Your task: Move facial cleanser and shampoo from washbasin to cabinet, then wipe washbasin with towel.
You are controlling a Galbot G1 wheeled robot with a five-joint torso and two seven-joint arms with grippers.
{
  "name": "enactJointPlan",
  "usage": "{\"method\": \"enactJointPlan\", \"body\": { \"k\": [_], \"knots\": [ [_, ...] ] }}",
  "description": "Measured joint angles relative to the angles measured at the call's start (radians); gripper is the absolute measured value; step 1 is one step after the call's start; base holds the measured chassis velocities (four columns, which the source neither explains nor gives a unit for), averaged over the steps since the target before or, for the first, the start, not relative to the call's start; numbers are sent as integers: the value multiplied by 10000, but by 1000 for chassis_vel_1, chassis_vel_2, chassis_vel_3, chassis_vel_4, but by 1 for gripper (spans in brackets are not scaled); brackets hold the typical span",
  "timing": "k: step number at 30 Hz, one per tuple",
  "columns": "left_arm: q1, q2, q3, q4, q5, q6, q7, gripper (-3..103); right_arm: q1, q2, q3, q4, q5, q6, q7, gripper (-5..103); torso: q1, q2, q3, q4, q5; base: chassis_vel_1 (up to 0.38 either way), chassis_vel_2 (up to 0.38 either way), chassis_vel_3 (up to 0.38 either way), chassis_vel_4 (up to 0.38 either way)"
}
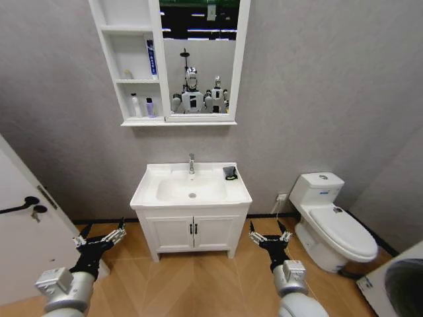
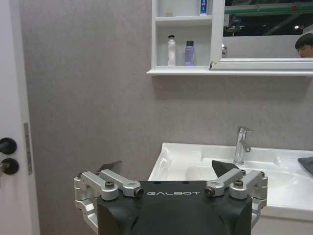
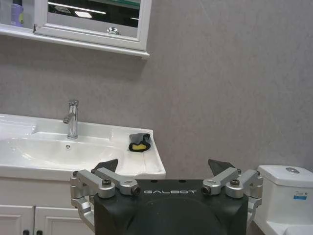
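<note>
**Both arms low, basin holds only the towel**

We see the left gripper point(image 1: 100, 236) and right gripper point(image 1: 269, 234) spread open, low before the vanity point(image 1: 192, 232). The towel point(image 1: 230, 173) lies on the washbasin point(image 1: 153, 191) (right rear corner). Two bottles point(image 1: 143, 106) stand in the cabinet point(image 1: 132, 121).

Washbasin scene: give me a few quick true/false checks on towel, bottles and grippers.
1. The towel lies on the washbasin deck, on the robot's right of the tap. True.
2. Two bottles stand beside the tap. False: they stand on the cabinet bottom shelf.
3. The left gripper holds the towel. False: it is open, low before the vanity.
4. The right gripper is open and holds nothing. True.
</note>
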Motion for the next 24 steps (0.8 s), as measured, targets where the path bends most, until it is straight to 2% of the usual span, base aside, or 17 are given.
{"method": "enactJointPlan", "body": {
  "k": [3, 4, 9, 10, 12, 13, 15, 17, 19, 24],
  "knots": [
    [0, 0, 0, 2, 0, 0, 0, 100, 0, -33, 22, 7, 3, 4, -96, 100, -1, 0, -1, 1, -23, 339, -384, -326, 359],
    [0, 0, 0, 1, 0, 0, 0, 100, 5, -45, 22, 8, 6, 3, -130, 100, 1, -1, 1, 1, -3, 336, -356, -352, 373],
    [0, 0, 0, 1, 0, 0, 0, 100, 39, -56, 4, 8, 6, 16, -166, 100, 0, 1, -1, 2, -23, 330, -359, -323, 361],
    [0, 0, 1, 0, 0, 0, 1, 100, 58, -62, -10, -6, 9, 45, -205, 100, 5, -2, 2, 0, -1, 337, -362, -345, 324],
    [0, 0, 1, 1, 0, 0, 1, 100, 120, -68, -17, -99, -10, 354, -284, 100, 0, 1, -2, 0, -25, 342, -377, -363, 324],
    [0, 0, 1, 1, 0, 0, 1, 100, 120, -68, -17, -99, -10, 354, -284, 100, 0, 1, -2, 0, -25, 348, -377, -363, 323],
    [1, 0, 1, 0, 0, 0, 1, 100, 210, -78, 123, -215, -63, 631, -593, 100, 2, -2, 2, 1, 1, 344, -320, -334, 338],
    [1, 0, 1, 0, 0, 0, 1, 100, 218, -80, 157, -217, -66, 633, -651, 100, -4, 3, -3, -1, -5, 247, -289, -192, 238],
    [3, 0, -3, 1, 0, 1, -5, 100, 250, -86, 168, -219, -82, 600, -602, 100, -9, 7, -5, 5, -19, 141, -193, -183, 211],
    [1, 0, 0, 0, 0, 0, -1, 100, 252, -92, 173, -228, -99, 538, -533, 100, -8, 4, -3, -4, -5, 33, -5, -93, 50]
  ]
}}
